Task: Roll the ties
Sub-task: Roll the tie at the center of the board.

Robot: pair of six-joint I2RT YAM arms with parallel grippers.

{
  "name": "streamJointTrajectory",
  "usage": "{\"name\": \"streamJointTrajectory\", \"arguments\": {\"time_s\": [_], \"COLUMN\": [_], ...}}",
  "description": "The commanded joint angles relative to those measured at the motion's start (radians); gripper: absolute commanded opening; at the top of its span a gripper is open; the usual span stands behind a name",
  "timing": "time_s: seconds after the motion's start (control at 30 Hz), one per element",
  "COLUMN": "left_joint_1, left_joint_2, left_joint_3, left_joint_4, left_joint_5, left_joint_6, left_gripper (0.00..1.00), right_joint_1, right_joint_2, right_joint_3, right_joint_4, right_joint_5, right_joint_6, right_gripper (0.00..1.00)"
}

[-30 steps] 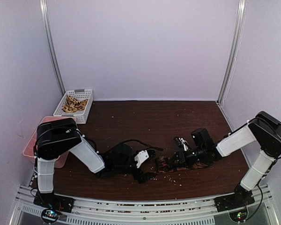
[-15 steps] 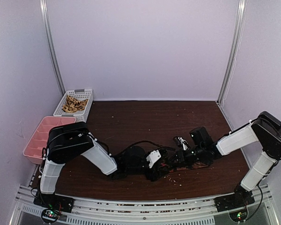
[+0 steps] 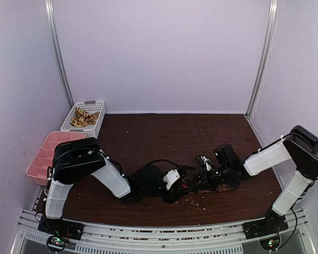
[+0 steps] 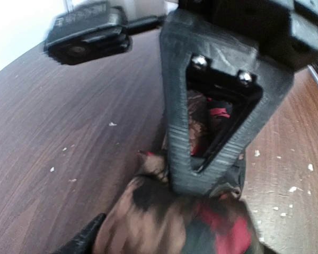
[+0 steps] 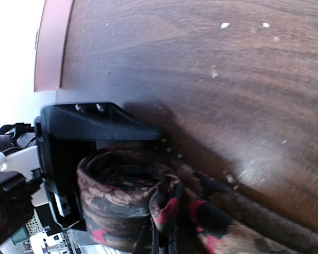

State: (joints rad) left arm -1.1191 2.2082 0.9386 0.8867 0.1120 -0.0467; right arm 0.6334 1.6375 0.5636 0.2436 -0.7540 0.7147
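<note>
**Left claw** (image 3: 181,189): one. Its jaws are set wide on either side of the rolled end of the tie (image 5: 122,206), judged so that the coil cannot unwind; whether the coil is pressed cannot be told.

**Right claw** (image 3: 197,182): one, directly facing it and closed. It is judged to pinch the loose length so that it is held taut.

**Tie at the claws:** one, partly rolled, lying on the table (image 3: 164,137).

**Crumbs** (image 3: 199,200): many, scattered around both claws.

**Far left of the claws:** one pink tray (image 3: 42,156). Beyond it is one white basket (image 3: 90,103), in which more ties (image 3: 85,119) are heaped, uncounted.

Bright even light; wrist close-ups blurred
</note>
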Motion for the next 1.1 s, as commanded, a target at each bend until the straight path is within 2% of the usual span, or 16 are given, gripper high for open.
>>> {"name": "streamJointTrajectory", "arguments": {"time_s": [0.0,0.13,0.2,0.37,0.6,0.7,0.9,0.97,1.07], "left_joint_1": [0.024,0.025,0.027,0.027,0.034,0.044,0.053,0.054,0.054], "left_joint_2": [0.007,0.004,0.015,0.055,0.094,0.095,0.060,0.044,0.014], "left_joint_3": [-0.039,-0.155,-0.168,-0.118,-0.075,-0.076,-0.095,-0.099,-0.113], "left_joint_4": [-0.114,0.182,0.266,0.310,0.335,0.328,0.230,0.169,0.055], "left_joint_5": [-0.004,0.082,0.109,0.156,0.126,0.134,0.138,0.144,0.161], "left_joint_6": [0.000,-0.022,-0.031,-0.053,-0.054,-0.051,-0.038,-0.030,-0.023], "left_gripper": [0.80,0.84,0.84,0.81,0.78,0.70,0.44,0.37,0.28], "right_joint_1": [-0.008,-0.009,-0.009,-0.008,0.016,0.025,0.029,0.029,0.009], "right_joint_2": [0.087,0.152,0.180,0.222,0.266,0.279,0.262,0.241,0.174], "right_joint_3": [-0.068,-0.081,-0.083,-0.079,-0.016,0.004,0.012,0.016,0.013], "right_joint_4": [-0.013,0.008,0.014,0.032,0.007,-0.010,-0.022,-0.050,-0.107], "right_joint_5": [0.062,0.084,0.097,0.096,0.046,0.036,0.032,0.040,0.059], "right_joint_6": [0.008,-0.028,-0.039,-0.058,-0.095,-0.105,-0.105,-0.116,-0.139], "right_gripper": [0.00,0.00,0.00,0.00,0.00,0.00,0.00,0.05,0.18]}}
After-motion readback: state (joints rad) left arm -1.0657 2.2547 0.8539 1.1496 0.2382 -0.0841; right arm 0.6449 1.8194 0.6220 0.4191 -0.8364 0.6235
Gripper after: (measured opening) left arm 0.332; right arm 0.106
